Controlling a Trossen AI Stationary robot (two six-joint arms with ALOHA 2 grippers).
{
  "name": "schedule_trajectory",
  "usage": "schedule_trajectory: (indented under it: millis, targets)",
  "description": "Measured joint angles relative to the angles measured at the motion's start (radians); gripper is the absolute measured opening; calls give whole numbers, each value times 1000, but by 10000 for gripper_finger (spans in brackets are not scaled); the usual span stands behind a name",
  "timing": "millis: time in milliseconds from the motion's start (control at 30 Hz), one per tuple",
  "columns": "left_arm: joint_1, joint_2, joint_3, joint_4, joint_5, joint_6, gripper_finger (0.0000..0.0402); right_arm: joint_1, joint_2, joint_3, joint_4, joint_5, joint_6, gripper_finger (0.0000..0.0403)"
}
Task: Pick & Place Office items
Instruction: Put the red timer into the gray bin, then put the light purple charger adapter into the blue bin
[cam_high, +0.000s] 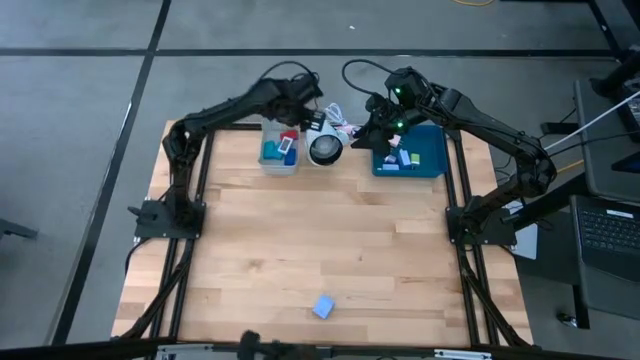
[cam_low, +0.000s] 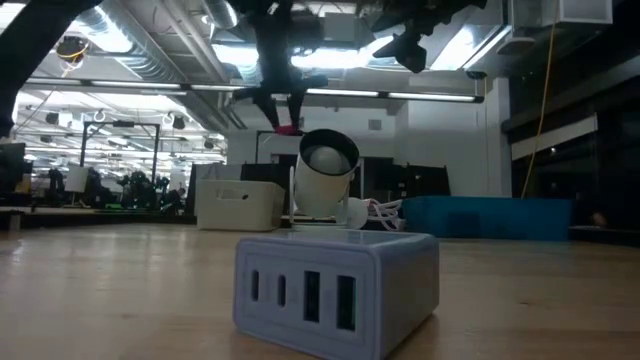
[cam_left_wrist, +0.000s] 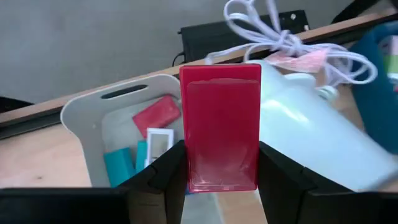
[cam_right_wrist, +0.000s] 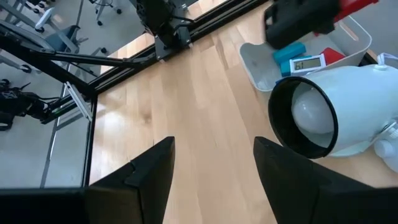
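Note:
My left gripper (cam_left_wrist: 221, 149) is shut on a red rectangular block (cam_left_wrist: 221, 106) and hovers just right of the grey bin (cam_high: 279, 160) at the table's far edge. The bin (cam_left_wrist: 93, 124) holds red, teal and white pieces. My right gripper (cam_right_wrist: 214, 146) is open and empty, above the left end of the blue tray (cam_high: 425, 160), which holds a few small pieces. A light-blue block (cam_high: 322, 307) with slots on its face (cam_low: 335, 285) lies flat on the table near its near edge. My left gripper pinches the red block between its two fingers (cam_left_wrist: 168, 168), which are on the block's long side edges near its lower end (cam_left_wrist: 221, 177). The fingers come from above, pointing down (cam_low: 285, 105). The block is lifted clear above the table and sticks out beyond the fingertips.
A white round black-faced object (cam_high: 325, 150) with a coiled white cord (cam_left_wrist: 280, 37) lies between bin and tray, close to both grippers (cam_right_wrist: 323, 118). The wide wooden tabletop (cam_high: 320, 240) between the arms' bases holds only the light-blue block.

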Motion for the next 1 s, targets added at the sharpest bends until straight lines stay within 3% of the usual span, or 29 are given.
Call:
schedule_trajectory:
  millis: [333,567,800,867,1000]
  targets:
    - [117,-21,-297,73,174,78,148,0,0,0,-16,0,2,225]
    - [127,-93,-565,401,273,22,148,0,0,0,-16,26,3,225]
    - [129,-122,-639,455,272,30,149,0,0,0,-15,46,32,225]
    - [129,-126,-639,455,265,39,176,0,0,0,-15,74,44,225]
    - [129,-142,-639,463,238,52,280,0,0,0,-14,98,59,225]
